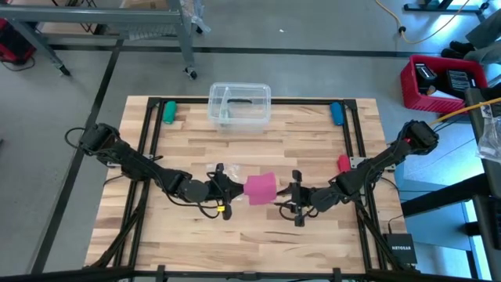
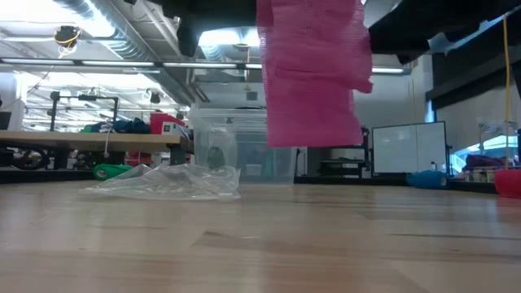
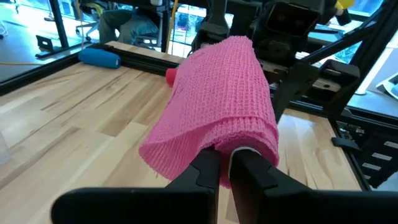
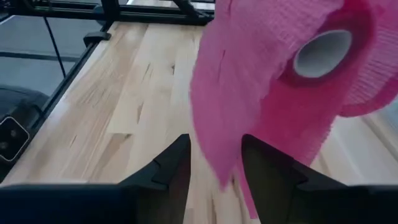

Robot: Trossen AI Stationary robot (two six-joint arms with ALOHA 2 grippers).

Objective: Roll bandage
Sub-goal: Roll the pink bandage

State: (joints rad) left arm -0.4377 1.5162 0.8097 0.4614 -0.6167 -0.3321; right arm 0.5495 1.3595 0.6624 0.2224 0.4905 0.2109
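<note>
The bandage [image 1: 261, 188] is a loosely wound pink roll on a white core [image 4: 323, 51], held above the middle of the table. It shows in the low view [image 2: 313, 77] clear of the tabletop, with a loose end hanging down. My left gripper [image 3: 231, 171] is at the roll's left end and shut on it. My right gripper [image 4: 214, 165] is open at the roll's right end. Its fingers stand on either side of the hanging loose end [image 4: 227, 137]. My left gripper pinches the roll's left end [image 3: 244, 148] between its two fingers, at the white core. It comes level from the table's left, along the roll's axis. The roll is lifted clear and lies about level. I cannot tell whether my right gripper touches the loose end.
A clear plastic container [image 1: 239, 104] stands at the far middle. A green object [image 1: 168, 112] and a blue object [image 1: 337, 113] lie at the far corners. A small red object [image 1: 343, 163] lies at the right. A crumpled clear wrapper [image 2: 163, 183] lies on the table.
</note>
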